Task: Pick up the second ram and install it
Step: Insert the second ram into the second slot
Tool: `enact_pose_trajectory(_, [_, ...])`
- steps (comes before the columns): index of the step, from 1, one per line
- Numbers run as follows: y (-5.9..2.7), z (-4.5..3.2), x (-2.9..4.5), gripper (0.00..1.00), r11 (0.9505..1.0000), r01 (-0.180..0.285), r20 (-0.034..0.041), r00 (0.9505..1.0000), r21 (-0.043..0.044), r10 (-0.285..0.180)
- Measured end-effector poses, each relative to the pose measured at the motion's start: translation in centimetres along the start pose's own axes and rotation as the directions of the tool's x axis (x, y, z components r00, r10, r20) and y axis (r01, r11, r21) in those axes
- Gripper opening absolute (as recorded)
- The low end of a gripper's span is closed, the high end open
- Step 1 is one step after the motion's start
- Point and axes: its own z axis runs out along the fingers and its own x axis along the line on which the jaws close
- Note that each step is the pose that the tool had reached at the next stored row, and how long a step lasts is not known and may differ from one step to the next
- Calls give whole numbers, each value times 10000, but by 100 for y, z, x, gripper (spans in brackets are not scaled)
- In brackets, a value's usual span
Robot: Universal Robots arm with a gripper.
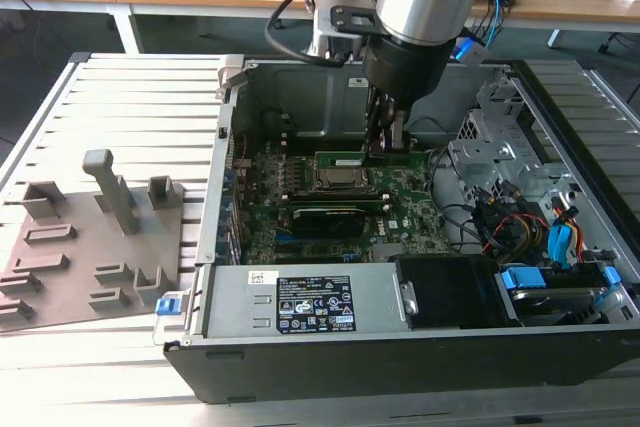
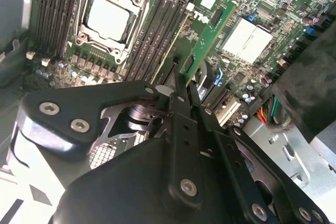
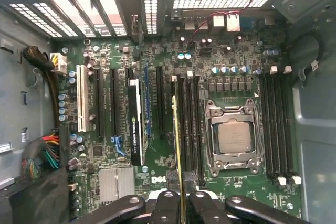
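Already I had the black two-fingered pincer (image 2: 184, 85) clamped on the long, thin green RAM stick (image 2: 202, 43), edge-down, its long axis running parallel to the black memory slots (image 3: 190, 124) just beside the silver CPU socket (image 3: 233, 137). It hung directly over those slots inside the open black computer case (image 1: 330, 372), which held the green motherboard (image 3: 173, 56).

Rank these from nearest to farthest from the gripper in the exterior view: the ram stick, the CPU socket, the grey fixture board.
1. The ram stick, held in the gripper.
2. The CPU socket, just below it on the motherboard.
3. The grey fixture board, outside the case, at the exterior view's left.
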Motion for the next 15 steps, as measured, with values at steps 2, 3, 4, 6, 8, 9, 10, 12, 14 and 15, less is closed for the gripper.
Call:
enact_pose_trajectory(2, [0,8,-2,14,10000,0,-1,10000,0,0])
enact_pose_trajectory(3, [-1,15,-2,14,10000,0,0,10000,0,0])
enact_pose_trajectory(4, [-2,30,-4,14,10000,0,1,10000,0,0])
enact_pose_trajectory(6, [-3,54,-9,14,10000,0,0,10000,0,0])
enact_pose_trajectory(8, [-5,88,-15,14,10000,0,0,10000,0,0])
enact_pose_trajectory(9, [-6,105,-18,14,10000,0,0,10000,0,0])
enact_pose_trajectory(10, [-6,120,-23,14,10000,-1,-1,10000,0,1])
enact_pose_trajectory(12, [-8,143,-27,14,10000,0,1,10000,0,0])
enact_pose_trajectory(14, [-10,177,-32,14,10000,0,1,10000,0,0])
enact_pose_trajectory(15, [-10,188,-38,14,10000,-2,-1,10000,-1,2])
